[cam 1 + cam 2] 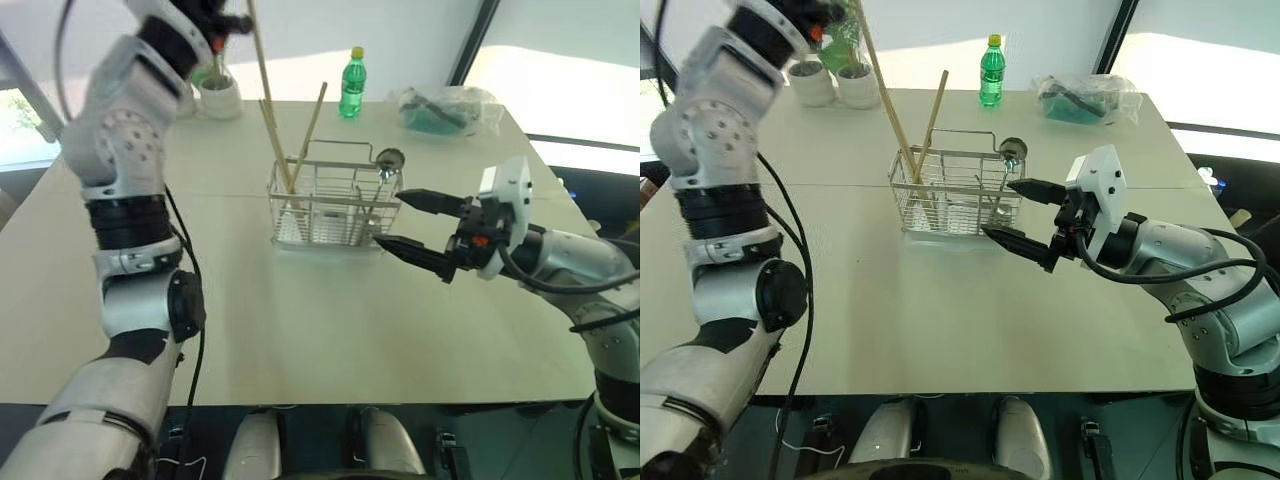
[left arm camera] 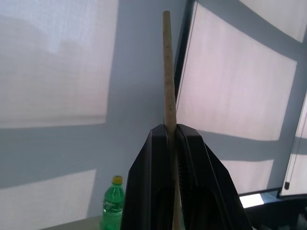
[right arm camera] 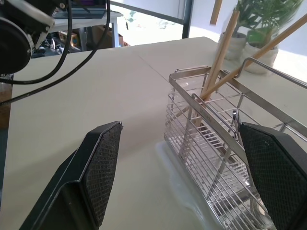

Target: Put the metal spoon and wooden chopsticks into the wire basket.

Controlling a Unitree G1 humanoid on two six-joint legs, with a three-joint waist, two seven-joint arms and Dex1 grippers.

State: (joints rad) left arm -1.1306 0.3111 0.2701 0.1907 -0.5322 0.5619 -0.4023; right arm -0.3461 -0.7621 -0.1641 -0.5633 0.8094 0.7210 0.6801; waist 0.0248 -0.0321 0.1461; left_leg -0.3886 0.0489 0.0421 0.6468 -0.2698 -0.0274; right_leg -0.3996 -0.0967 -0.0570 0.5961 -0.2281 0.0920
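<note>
High at the far left, the left hand (image 2: 173, 139) is clamped on one wooden chopstick (image 2: 168, 72). Two wooden chopsticks (image 1: 290, 150) and the metal spoon (image 1: 387, 165) stand in the wire basket (image 1: 335, 205) on the table (image 1: 300, 320). Just right of it, the right hand (image 1: 405, 222) hangs with fingers apart.

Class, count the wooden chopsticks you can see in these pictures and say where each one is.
3. Two chopsticks stand leaning in the wire basket; a third chopstick is pinched in the raised left gripper, its lower end hanging above the basket.
</note>
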